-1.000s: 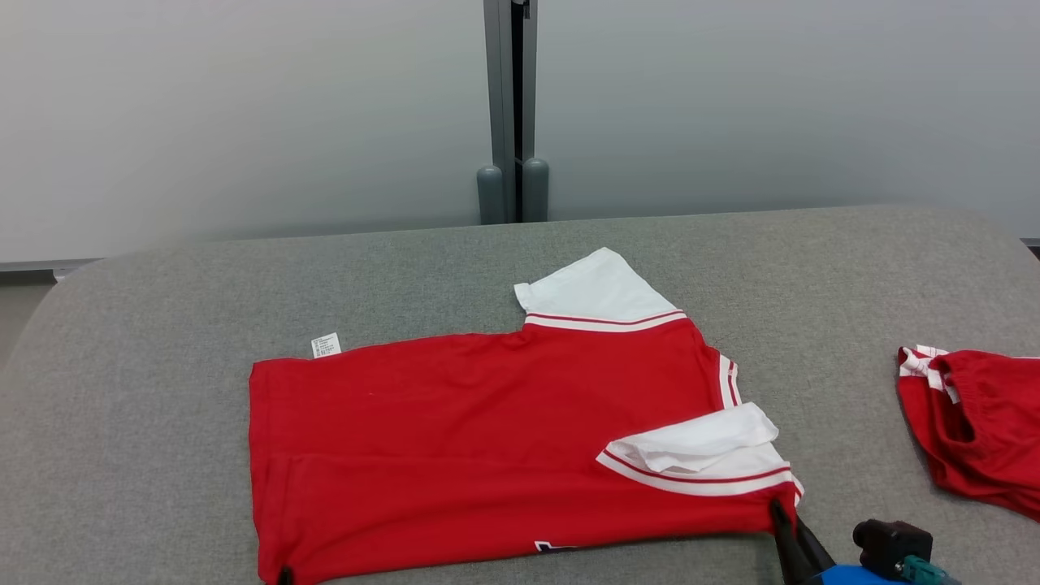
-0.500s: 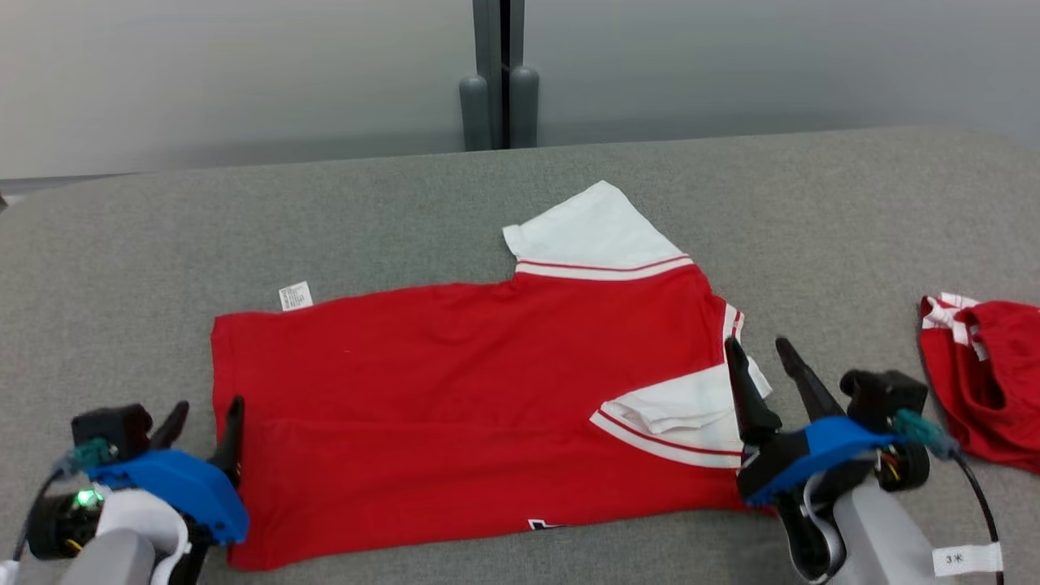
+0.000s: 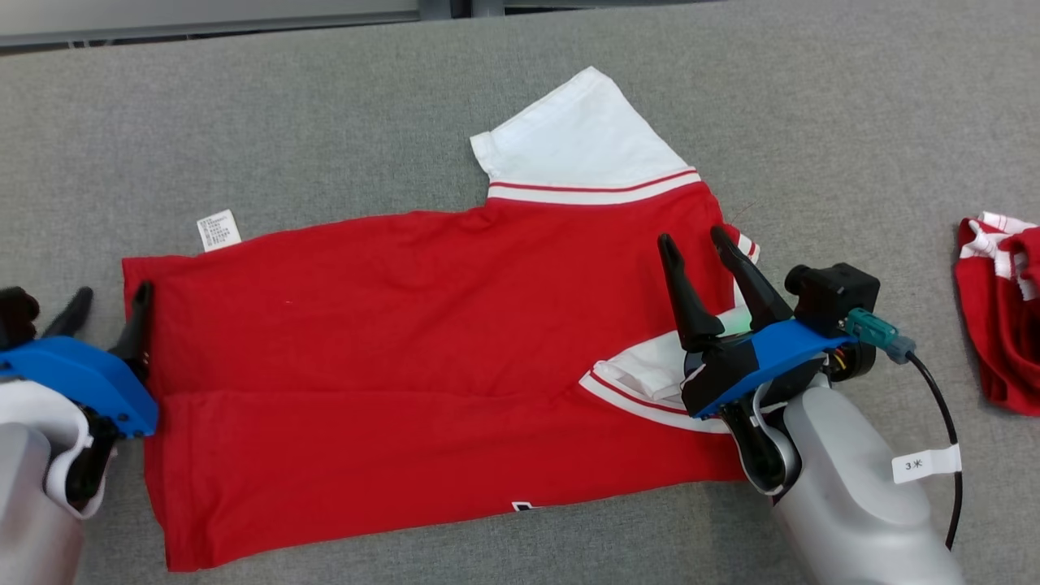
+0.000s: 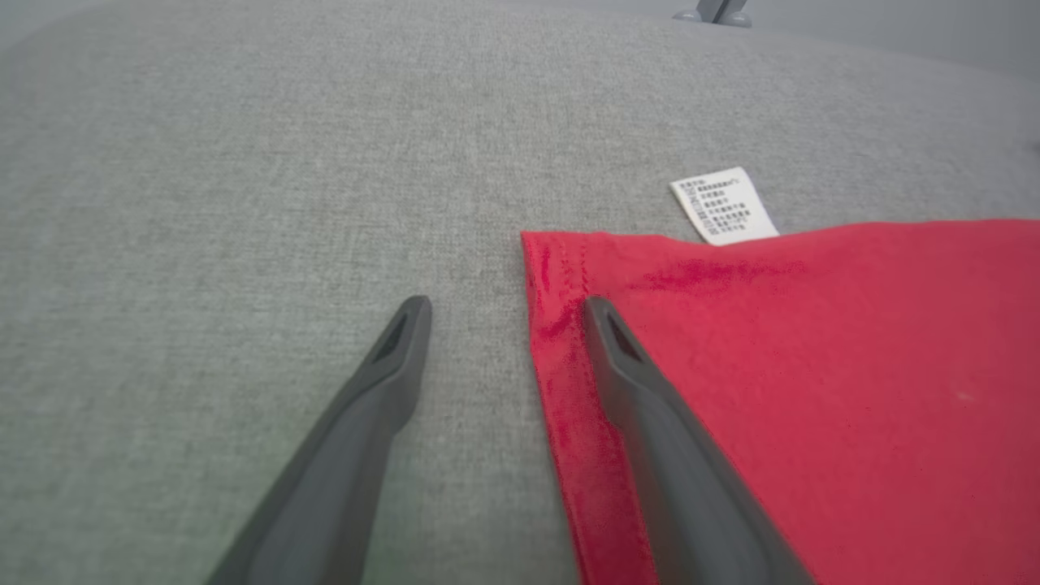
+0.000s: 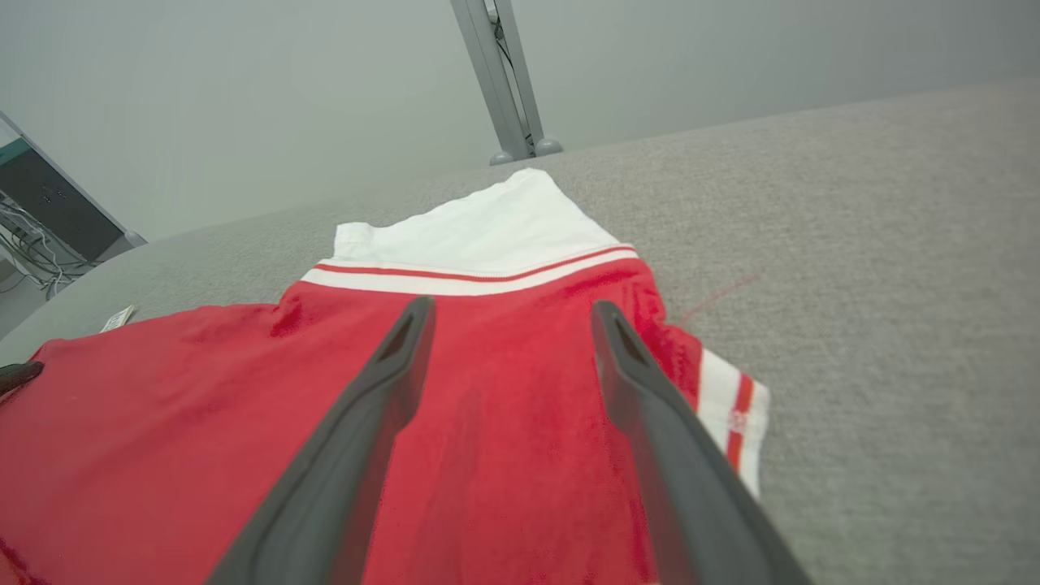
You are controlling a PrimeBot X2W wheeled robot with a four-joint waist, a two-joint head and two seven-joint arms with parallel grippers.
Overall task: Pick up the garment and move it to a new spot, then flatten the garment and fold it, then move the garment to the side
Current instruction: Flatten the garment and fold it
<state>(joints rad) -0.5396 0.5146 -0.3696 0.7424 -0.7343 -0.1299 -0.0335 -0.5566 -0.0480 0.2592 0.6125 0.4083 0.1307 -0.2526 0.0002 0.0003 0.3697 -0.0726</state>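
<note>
The right gripper (image 3: pixel 691 236) and its arm cover much of the folded white sleeve (image 3: pixel 638 374) at the lower right of the garment (image 3: pixel 390 325) in the head view. A dark printed mark (image 3: pixel 528 506) at the garment's lower edge is mostly tucked under and unreadable. The care label (image 3: pixel 218 230) carries print too small to read, in the left wrist view as well. A second red garment (image 3: pixel 999 341) is cut by the right frame edge. The body of the left gripper (image 3: pixel 113 289) runs off the left edge. In the right wrist view, a dark tip (image 5: pixel 18 375) at the left edge is too cropped to identify, and the garment's near part runs off the bottom.
</note>
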